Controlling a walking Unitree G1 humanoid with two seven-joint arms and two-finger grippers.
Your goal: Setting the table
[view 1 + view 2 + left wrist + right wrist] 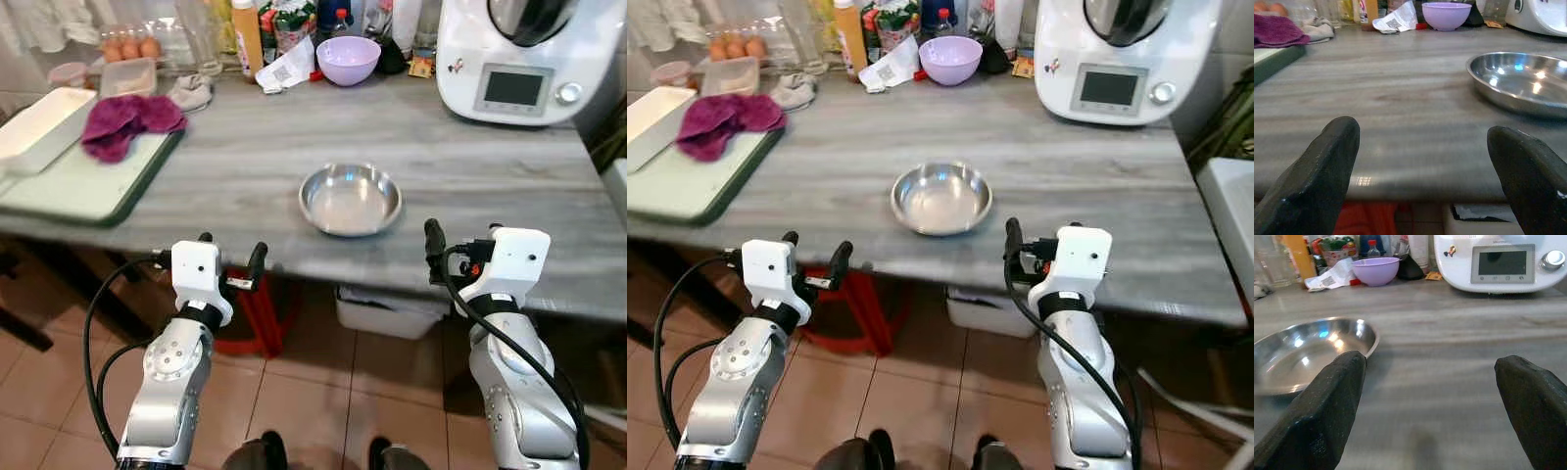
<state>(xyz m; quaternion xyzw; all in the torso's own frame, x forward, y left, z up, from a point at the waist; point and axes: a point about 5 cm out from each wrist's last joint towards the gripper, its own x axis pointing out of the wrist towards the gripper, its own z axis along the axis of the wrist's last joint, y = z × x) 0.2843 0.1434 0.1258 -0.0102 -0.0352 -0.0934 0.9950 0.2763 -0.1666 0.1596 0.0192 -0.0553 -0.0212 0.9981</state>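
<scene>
I see steel plate (350,199) flat on grey table (245,166), near front edge, between my arms. Left gripper (231,258) at table edge, fingers spread, holding nothing. Right gripper (460,239) just beside plate's right side, fingers spread, holding nothing. Purple bowl (348,59) well back, beside white kitchen machine (514,64).

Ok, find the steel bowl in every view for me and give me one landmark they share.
Left eye view: steel bowl at centre, near the table's front edge.
Right eye view: just left of centre.
Left wrist view: at the right edge, cropped.
Right wrist view: at the left.
Shared landmark: the purple bowl at the back.
</scene>
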